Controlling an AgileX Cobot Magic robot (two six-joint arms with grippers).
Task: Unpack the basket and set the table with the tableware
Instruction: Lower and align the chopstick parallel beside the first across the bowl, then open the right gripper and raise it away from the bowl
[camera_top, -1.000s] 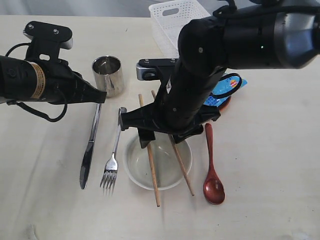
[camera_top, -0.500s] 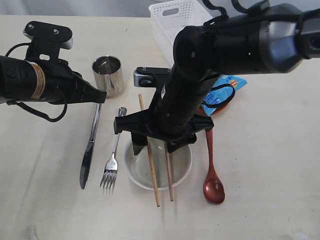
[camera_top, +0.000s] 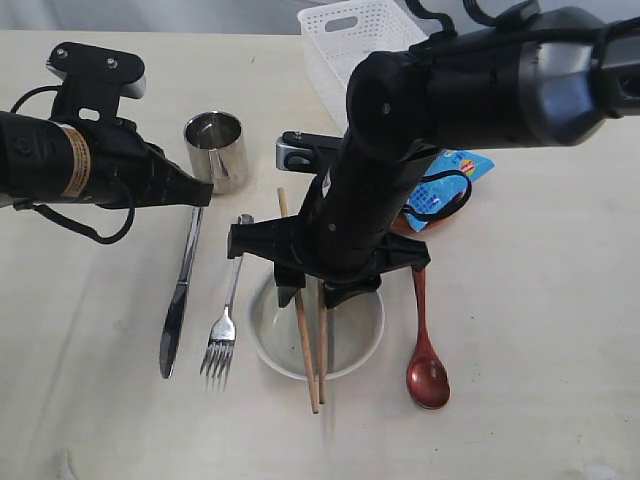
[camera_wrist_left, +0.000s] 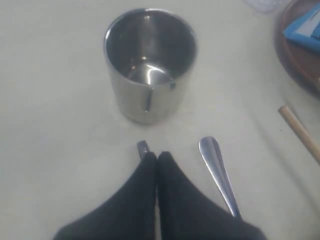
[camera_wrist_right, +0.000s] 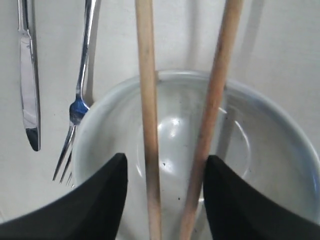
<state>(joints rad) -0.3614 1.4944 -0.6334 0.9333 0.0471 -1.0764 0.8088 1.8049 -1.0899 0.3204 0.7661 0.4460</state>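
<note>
Though slim (wooden), chopsticks (camera_wrist_right: 148, 100) across round bowl (camera_wrist_right: 262, 145)

This looks like a robot test bench laid out as a dining setting, not a lived-in home. The left arm (camera_top: 40, 160), banded with tape (camera_top: 72, 160) and trailing a loose black cable (camera_top: 75, 228), and the right arm (camera_top: 480, 85) reach over a pale worktop (camera_top: 560, 330). On it are a cream bowl (camera_top: 365, 335), steel cup (camera_top: 216, 150), fork (camera_top: 222, 335), knife (camera_top: 176, 310) and white basket (camera_top: 345, 40). Beyond the far edge only a grey strip (camera_top: 150, 15) shows.
</note>
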